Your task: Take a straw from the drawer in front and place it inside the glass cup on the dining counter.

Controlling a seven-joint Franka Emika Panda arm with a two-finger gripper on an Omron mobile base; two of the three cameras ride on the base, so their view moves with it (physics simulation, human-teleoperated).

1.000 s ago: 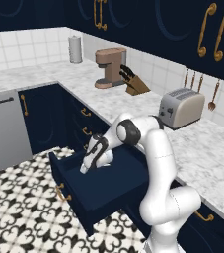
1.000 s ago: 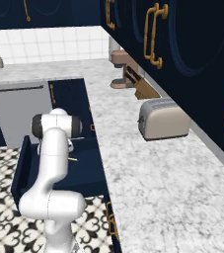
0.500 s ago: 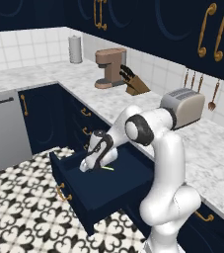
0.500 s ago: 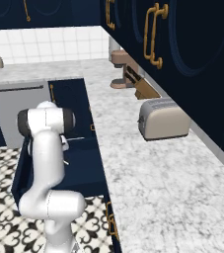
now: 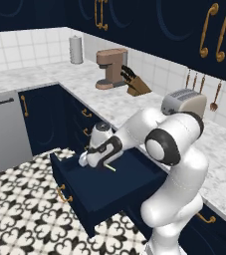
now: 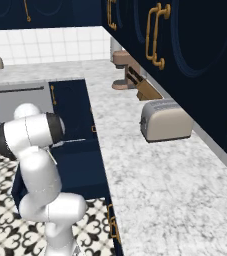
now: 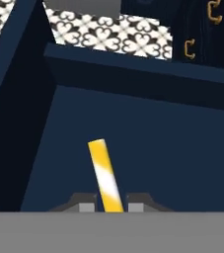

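Note:
The navy drawer [image 5: 100, 191] stands pulled out over the tiled floor, its brass handle [image 5: 63, 194] on the front panel. A yellow-and-white straw [image 7: 105, 174] is held in my gripper, off the drawer floor [image 7: 163, 148]; its end [image 5: 110, 168] pokes out beside the hand. My gripper [image 7: 111, 203] is down inside the drawer, closed on the straw's near end, one fingertip on each side of it. From the base, my gripper [image 5: 87, 160] sits low at the drawer's back left. The glass cup and the dining counter are out of view.
On the marble worktop [image 5: 134, 107] stand a toaster [image 5: 183, 102], a knife block [image 5: 134, 84], a coffee machine [image 5: 109, 67] and a paper towel roll [image 5: 75, 49]. A dishwasher [image 5: 2, 130] is at the left. The drawer walls [image 7: 19, 108] close in around the hand.
The arm has swung its elbow out and the hand has risen a little in the drawer, with the straw.

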